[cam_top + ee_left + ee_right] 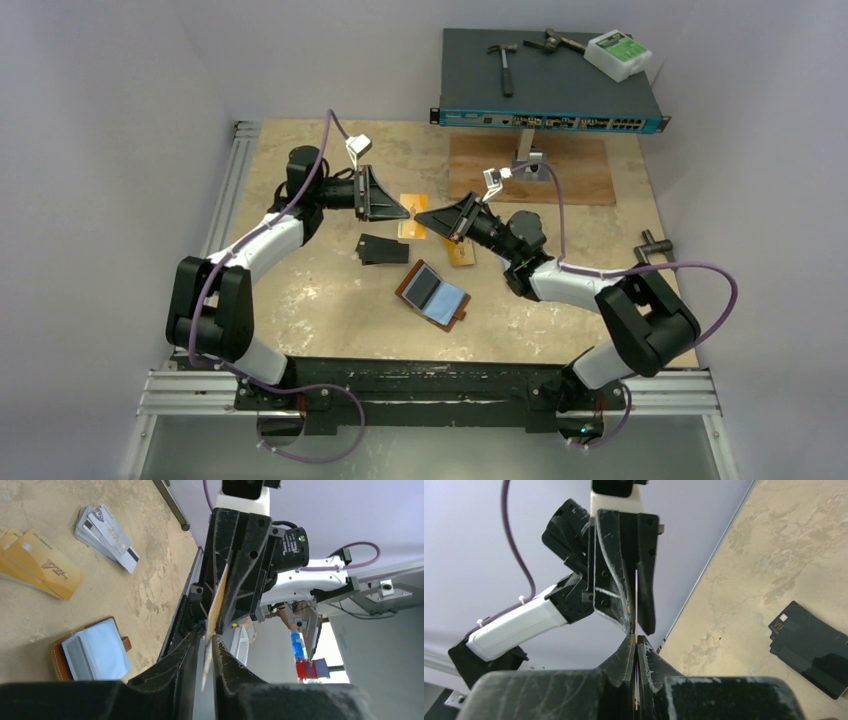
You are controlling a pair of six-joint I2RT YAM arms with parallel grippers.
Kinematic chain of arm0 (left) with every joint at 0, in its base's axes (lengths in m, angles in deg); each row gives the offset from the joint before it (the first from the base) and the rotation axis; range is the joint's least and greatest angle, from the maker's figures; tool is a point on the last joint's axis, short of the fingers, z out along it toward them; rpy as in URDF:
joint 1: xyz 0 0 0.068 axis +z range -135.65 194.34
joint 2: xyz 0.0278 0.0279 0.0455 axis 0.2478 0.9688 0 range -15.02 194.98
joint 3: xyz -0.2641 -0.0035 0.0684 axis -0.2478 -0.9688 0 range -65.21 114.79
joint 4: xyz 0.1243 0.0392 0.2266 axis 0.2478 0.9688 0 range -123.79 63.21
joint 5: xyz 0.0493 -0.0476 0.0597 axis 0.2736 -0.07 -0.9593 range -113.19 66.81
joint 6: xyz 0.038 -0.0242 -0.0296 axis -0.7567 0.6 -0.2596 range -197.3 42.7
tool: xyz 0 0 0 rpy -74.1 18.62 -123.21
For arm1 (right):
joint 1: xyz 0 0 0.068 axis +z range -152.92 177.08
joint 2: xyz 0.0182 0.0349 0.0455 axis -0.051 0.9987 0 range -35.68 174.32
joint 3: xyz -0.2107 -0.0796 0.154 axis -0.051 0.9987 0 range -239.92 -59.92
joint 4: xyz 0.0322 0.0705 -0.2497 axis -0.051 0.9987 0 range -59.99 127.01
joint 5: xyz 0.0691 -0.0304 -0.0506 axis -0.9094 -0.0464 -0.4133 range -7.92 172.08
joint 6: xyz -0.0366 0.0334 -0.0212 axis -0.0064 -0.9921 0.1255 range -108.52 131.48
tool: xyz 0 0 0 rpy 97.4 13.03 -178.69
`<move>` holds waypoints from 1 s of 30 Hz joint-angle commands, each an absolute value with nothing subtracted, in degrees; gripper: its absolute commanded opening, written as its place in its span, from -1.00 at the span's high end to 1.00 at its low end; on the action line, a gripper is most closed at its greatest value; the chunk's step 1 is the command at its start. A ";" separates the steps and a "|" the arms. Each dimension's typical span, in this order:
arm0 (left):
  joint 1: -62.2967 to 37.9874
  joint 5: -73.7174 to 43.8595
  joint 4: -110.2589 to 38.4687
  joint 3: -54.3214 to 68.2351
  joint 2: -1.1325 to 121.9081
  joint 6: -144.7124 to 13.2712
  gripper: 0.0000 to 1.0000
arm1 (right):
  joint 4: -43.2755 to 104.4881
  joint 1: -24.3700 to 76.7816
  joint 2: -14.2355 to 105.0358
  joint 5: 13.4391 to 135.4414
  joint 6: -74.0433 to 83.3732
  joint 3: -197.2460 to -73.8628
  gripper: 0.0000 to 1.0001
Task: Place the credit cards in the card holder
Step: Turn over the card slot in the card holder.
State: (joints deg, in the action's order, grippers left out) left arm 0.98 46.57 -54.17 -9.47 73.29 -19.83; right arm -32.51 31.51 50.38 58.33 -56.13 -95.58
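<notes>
My two grippers meet tip to tip above the table's middle. My right gripper is shut on a gold-orange credit card, seen edge-on. The card reaches between the fingers of my left gripper, which stand slightly apart around the card. The brown card holder lies open, light blue inside up, just in front of the grippers. Black cards lie to its left. Gold cards and silvery cards lie on the table.
A blue-fronted network switch stands at the back with a hammer and a white box on top. A wooden board lies in front of it. A black metal part sits at the right.
</notes>
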 commanded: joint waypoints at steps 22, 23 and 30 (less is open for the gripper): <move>-10.95 20.75 -9.18 -5.66 81.35 -63.00 -0.13 | 38.62 28.02 26.07 56.57 -33.63 -86.63 1.00; -11.23 20.40 -9.29 -5.63 81.97 -63.31 -0.12 | 39.56 27.79 25.09 56.33 -33.46 -85.93 1.00; -12.00 17.84 -10.61 -6.96 83.11 -65.38 -0.04 | 39.88 26.19 23.33 54.34 -33.72 -82.35 1.00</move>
